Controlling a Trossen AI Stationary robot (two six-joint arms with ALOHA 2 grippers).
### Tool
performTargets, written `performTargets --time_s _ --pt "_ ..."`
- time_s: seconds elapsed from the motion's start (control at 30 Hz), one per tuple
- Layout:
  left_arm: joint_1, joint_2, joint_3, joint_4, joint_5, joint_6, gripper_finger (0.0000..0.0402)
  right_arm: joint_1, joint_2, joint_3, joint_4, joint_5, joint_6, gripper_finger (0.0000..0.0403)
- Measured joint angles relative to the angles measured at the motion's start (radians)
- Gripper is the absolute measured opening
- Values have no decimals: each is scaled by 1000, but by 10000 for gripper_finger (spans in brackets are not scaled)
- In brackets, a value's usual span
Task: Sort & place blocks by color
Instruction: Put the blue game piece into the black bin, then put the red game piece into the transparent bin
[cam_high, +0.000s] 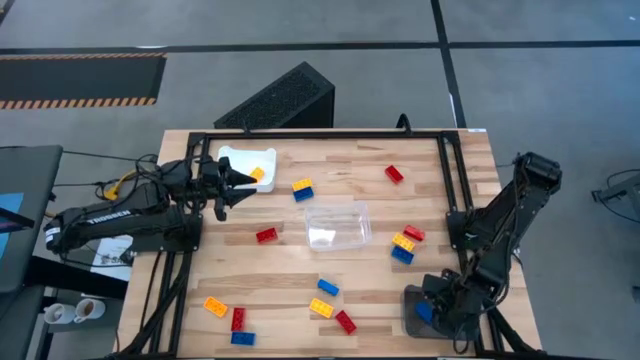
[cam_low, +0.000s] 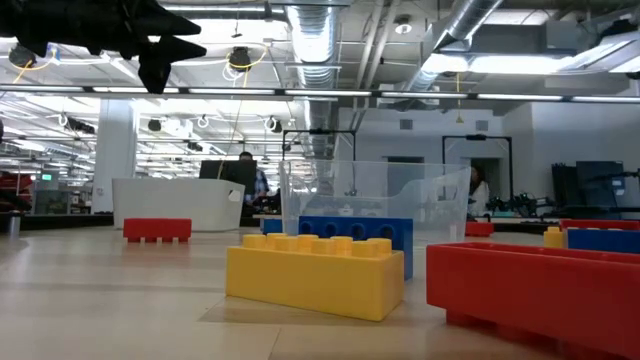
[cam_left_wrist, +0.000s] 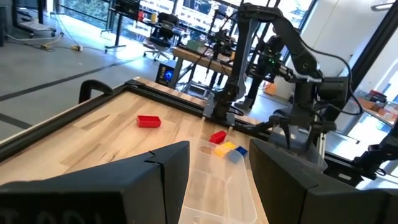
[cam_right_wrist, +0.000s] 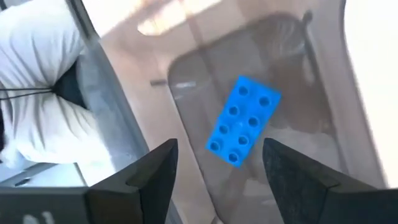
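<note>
- While your right gripper (cam_right_wrist: 214, 171) hovers, fingers apart and empty, over the grey container (cam_high: 415, 318), its blue block (cam_right_wrist: 242, 121) could get knocked.
- Your left gripper (cam_high: 232, 181), open and empty beside the white tray (cam_high: 240, 156), may clip its rim.

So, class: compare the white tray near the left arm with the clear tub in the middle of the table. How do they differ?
The white tray is opaque, while the clear tub lets the wood show through. The white tray holds a yellow-orange block; no block shows in the clear tub. The left gripper hovers open at the white tray, and neither gripper is over the clear tub. Both are open-topped containers standing on the wooden table.
</note>
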Motion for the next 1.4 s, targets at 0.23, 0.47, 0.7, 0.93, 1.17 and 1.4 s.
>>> performTargets --time_s 0.23,0.47,0.7,0.93,1.17,1.4 --pt "-20 0 0 0 -1 0 153 -84 0 144 -150 116 -210 249" --pt "-56 0 0 -47 -3 1 153 -229 0 197 -167 154 -444 249" --pt "-114 45 0 -125 -30 2 153 -360 -29 203 -133 144 -652 249" --pt "-148 118 0 -140 -46 34 153 -484 -122 204 -22 135 -876 249" --pt "-150 165 0 -163 -71 54 153 -614 -179 204 -1 110 -1048 249" --pt "-150 208 0 -199 -141 98 153 -777 -150 204 68 -36 -1206 249"
